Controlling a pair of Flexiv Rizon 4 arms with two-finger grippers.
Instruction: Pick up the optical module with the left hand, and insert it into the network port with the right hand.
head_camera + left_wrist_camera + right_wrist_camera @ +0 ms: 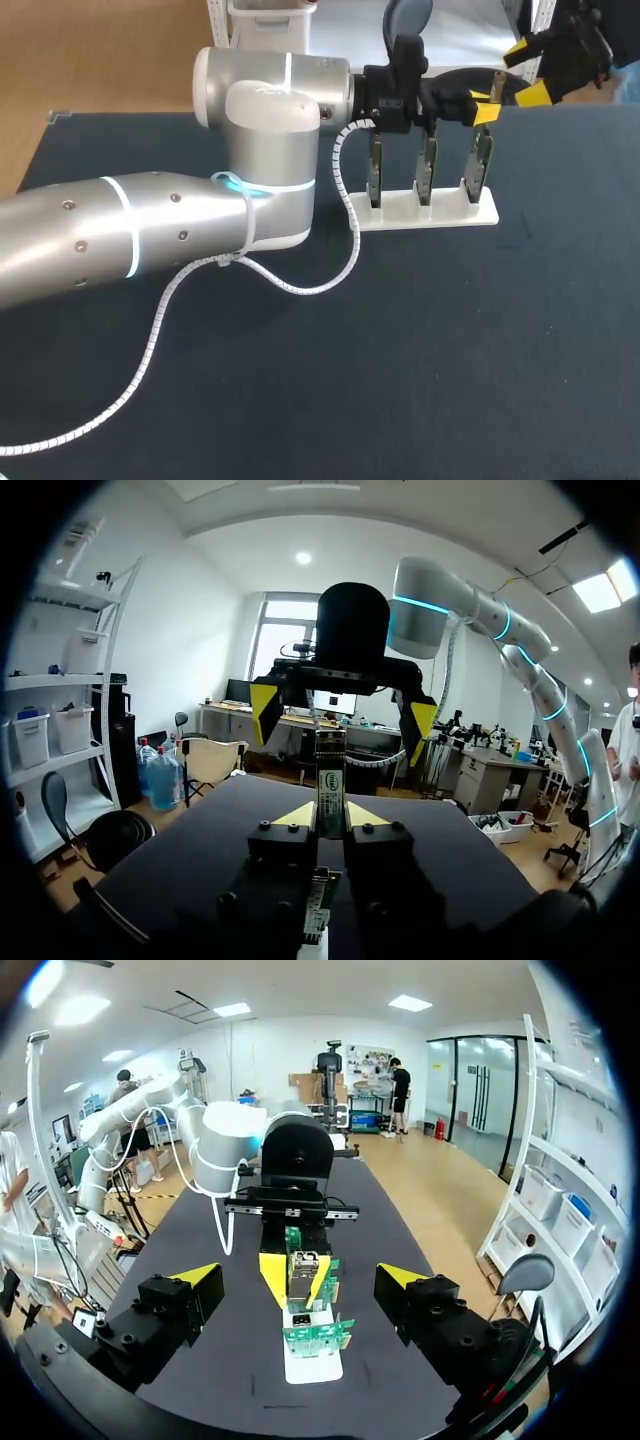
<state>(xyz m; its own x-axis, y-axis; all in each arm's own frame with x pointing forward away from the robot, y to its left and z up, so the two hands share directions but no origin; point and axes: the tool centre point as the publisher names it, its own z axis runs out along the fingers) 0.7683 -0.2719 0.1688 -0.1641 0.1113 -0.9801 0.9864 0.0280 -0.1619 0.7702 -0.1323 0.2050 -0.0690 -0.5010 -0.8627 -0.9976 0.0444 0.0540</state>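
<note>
Table (450,350): dark navy cloth, plain, no pattern.
Left arm (130,240): silver-grey shell with glowing cyan rings at the joints.
Cable (152,342): white, spiral-wrapped.
Rack (430,214): plain white.
Circuit boards (480,162): green.
Module (330,770): silver-grey metal, white label with dark print.
Left gripper (331,816): black body, bright yellow tips.
Right gripper (527,70): black, bright yellow tips.
</note>
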